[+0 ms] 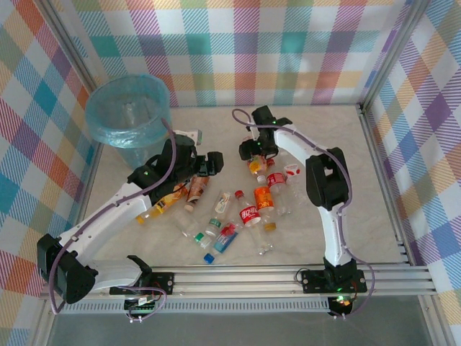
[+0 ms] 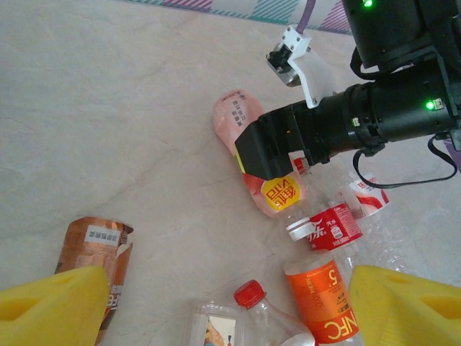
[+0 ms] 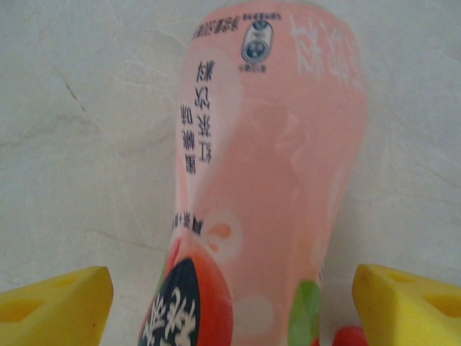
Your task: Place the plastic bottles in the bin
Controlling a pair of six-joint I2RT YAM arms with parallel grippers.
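Several plastic bottles lie in a loose heap mid-table, among them a red-labelled one (image 1: 248,214) and an orange-labelled one (image 1: 263,200). The bin (image 1: 128,109), lined in light blue, stands at the far left. My right gripper (image 1: 253,151) is open and straddles a pink bottle (image 3: 270,180), with a gap at each yellow finger (image 3: 57,303). The left wrist view shows that pink bottle (image 2: 238,119) under the right gripper (image 2: 277,144). My left gripper (image 2: 230,306) is open and holds nothing, above a red-capped bottle (image 2: 252,293) and an orange NFC bottle (image 2: 324,306). A brown-labelled bottle (image 2: 94,249) lies by its left finger.
The aluminium frame rail (image 1: 288,274) runs along the near edge, and checked walls enclose the table. A red-capped red-labelled bottle (image 2: 328,227) lies beside the pink one. Bare marble tabletop (image 1: 374,194) stretches to the right of the heap.
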